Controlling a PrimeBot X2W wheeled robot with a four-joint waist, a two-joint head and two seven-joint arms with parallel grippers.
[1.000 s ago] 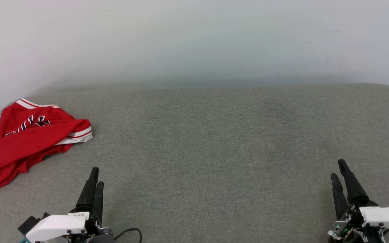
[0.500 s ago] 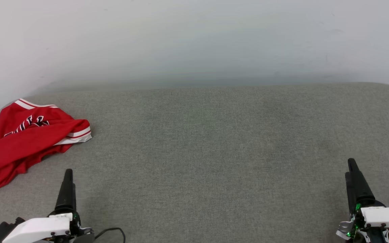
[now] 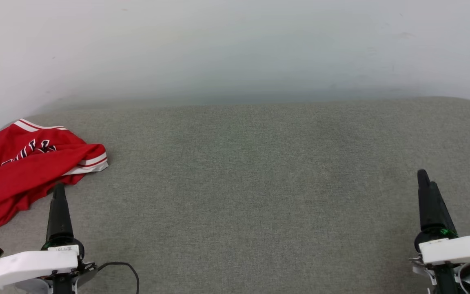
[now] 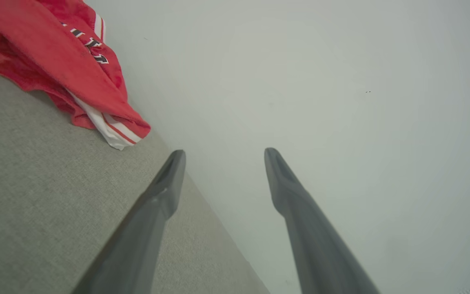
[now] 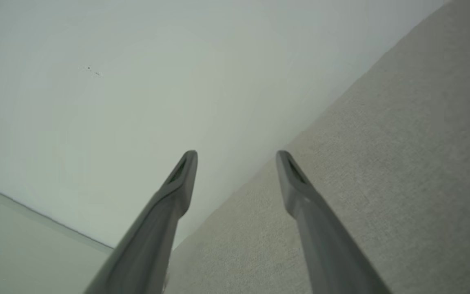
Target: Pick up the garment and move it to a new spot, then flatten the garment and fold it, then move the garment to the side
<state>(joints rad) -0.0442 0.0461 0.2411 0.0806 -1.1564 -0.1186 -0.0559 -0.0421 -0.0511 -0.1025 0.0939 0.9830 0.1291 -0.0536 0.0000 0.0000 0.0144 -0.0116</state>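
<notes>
The garment [image 3: 27, 171] is a red jersey with white striped trim and partly hidden black lettering, lying crumpled at the far left of the grey surface [image 3: 243, 183]; the left wrist view has it [image 4: 55, 61] at its upper left. My left gripper [image 3: 58, 188] stands just below and right of the garment's lower edge, apart from it. Its two fingers are spread with nothing between them in the left wrist view [image 4: 222, 153]. My right gripper [image 3: 423, 176] hovers over the surface's right side, far from the garment, also open and empty [image 5: 235, 154].
A pale wall [image 3: 235, 49] rises right behind the grey padded surface. The surface's rounded back corners sit at the far left and far right. A thin black cable [image 3: 125, 269] curls by my left wrist.
My left gripper has moved left and forward to the garment's lower edge, turned edge-on to the head camera. The right gripper has risen and turned. The garment lies as before.
</notes>
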